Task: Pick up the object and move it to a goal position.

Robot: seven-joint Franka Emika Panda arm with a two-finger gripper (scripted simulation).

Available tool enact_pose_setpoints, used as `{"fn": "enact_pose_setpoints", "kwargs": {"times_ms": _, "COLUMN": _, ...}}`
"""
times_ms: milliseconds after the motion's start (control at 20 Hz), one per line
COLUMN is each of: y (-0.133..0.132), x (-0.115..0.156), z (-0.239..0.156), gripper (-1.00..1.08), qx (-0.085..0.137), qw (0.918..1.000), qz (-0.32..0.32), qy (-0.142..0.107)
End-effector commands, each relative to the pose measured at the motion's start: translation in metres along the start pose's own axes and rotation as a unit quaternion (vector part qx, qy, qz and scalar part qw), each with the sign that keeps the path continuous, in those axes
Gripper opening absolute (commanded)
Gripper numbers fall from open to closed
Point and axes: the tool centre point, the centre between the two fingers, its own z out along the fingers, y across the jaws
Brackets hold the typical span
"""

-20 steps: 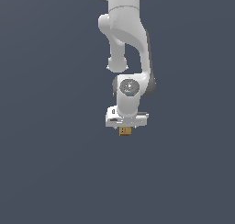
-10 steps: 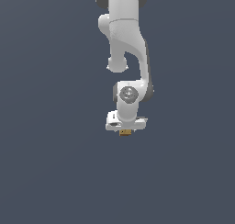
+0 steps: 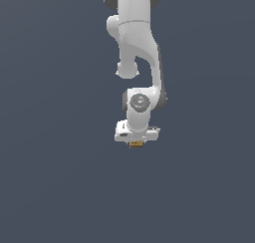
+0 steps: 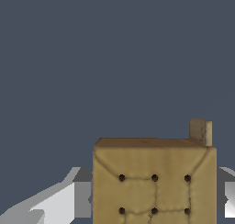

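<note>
Exterior view: distant, facing the white arm [image 3: 137,62] against plain grey. Wrist view: close behind the tan cube [image 4: 153,182]. Shared: cube only.

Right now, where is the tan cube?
In the exterior view the tan cube sits just under the white gripper, near the frame's centre; in the wrist view it fills the space between the fingers.

arm: 1 [image 3: 135,48] | tan-brown cube: 1 [image 3: 136,144] | set of jaws: 1
</note>
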Motion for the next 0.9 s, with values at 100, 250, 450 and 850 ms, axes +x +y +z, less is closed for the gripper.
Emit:
{"fn": "enact_pose_setpoints", "kwargs": {"times_ms": 100, "y": -0.001, "x": 0.000, "z": -0.001, "gripper": -1.00, "qx": 0.000, "qw": 1.0000, "qz": 0.000, "qy": 0.000}}
{"fn": "enact_pose_setpoints", "kwargs": {"times_ms": 250, "y": -0.005, "x": -0.001, "z": -0.007, "gripper": -1.00, "qx": 0.000, "qw": 1.0000, "qz": 0.000, "qy": 0.000}}
{"fn": "enact_pose_setpoints", "kwargs": {"times_ms": 450, "y": -0.014, "x": -0.002, "z": -0.023, "gripper": -1.00, "qx": 0.000, "qw": 1.0000, "qz": 0.000, "qy": 0.000}}
{"fn": "enact_pose_setpoints", "kwargs": {"times_ms": 850, "y": -0.047, "x": -0.006, "z": -0.077, "gripper": -1.00, "qx": 0.000, "qw": 1.0000, "qz": 0.000, "qy": 0.000}}
